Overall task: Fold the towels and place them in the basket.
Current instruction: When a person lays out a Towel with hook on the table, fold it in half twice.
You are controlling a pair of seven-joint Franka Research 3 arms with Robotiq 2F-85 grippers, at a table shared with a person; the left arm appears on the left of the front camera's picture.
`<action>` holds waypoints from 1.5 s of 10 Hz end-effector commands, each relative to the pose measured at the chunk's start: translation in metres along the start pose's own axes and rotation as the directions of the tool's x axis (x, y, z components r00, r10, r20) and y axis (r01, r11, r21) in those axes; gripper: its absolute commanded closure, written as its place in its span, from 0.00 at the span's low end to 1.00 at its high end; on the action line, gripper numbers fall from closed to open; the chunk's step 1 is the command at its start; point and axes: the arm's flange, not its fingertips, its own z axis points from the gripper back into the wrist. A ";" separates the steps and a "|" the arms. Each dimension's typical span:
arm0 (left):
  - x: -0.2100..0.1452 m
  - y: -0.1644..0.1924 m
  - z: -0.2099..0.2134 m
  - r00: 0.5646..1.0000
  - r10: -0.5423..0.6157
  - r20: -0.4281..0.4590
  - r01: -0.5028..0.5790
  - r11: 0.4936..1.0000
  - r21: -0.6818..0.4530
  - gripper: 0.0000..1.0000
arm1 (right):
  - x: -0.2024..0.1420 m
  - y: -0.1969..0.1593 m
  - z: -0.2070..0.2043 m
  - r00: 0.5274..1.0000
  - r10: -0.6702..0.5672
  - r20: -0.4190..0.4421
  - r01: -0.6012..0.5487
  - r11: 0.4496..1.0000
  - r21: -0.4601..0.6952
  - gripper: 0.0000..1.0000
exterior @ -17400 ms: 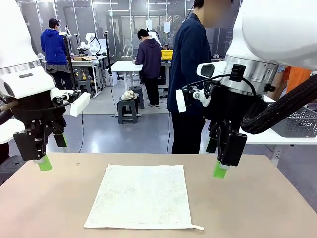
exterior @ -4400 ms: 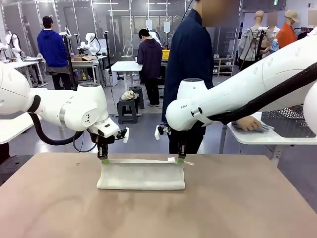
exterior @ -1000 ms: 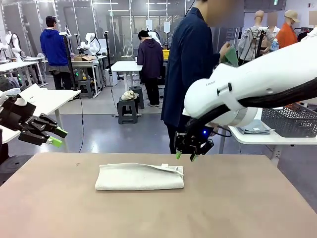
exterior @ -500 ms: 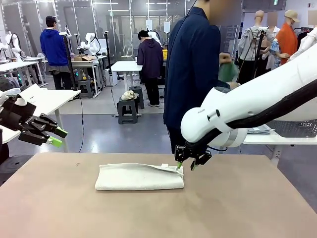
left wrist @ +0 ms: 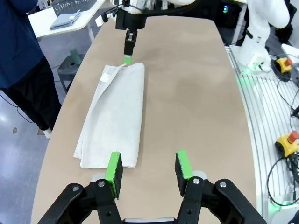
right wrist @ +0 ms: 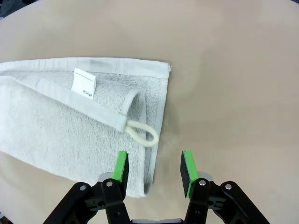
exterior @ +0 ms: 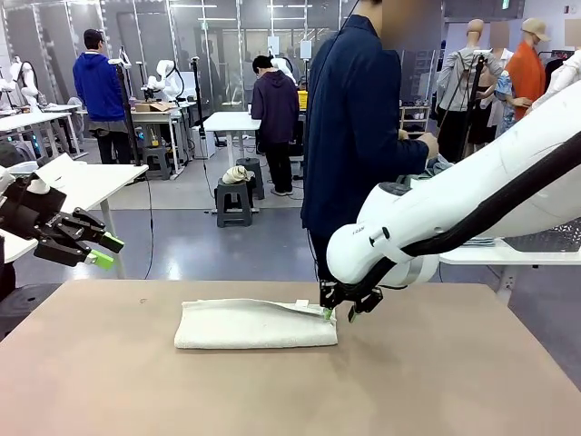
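While the folded cream-white terry towel (exterior: 256,324) lies on the tan tabletop (exterior: 454,381), the right gripper (exterior: 338,312) hangs at its looped end, jaws spread over the towel's corner and pinching nothing, and the left gripper (exterior: 102,252), likewise spread and empty, hovers near the table's left end.

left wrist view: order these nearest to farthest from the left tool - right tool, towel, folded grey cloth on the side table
1. towel, just ahead of the left tool, slightly left
2. right tool, at the towel's far end
3. folded grey cloth, far off, top left
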 end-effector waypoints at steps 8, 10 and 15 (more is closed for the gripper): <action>0.000 0.000 0.000 1.000 -0.005 0.004 0.005 1.000 0.000 0.41 | 0.014 0.025 -0.033 0.998 -0.056 -0.007 0.055 0.997 -0.058 0.43; 0.000 0.000 0.000 1.000 -0.005 0.004 0.005 1.000 0.000 0.41 | 0.014 0.024 -0.037 0.998 -0.066 -0.013 0.065 0.996 -0.063 0.43; 0.000 0.000 0.000 1.000 -0.005 0.004 0.005 1.000 0.000 0.41 | 0.013 0.020 -0.035 0.997 -0.071 -0.029 0.069 0.996 -0.058 0.99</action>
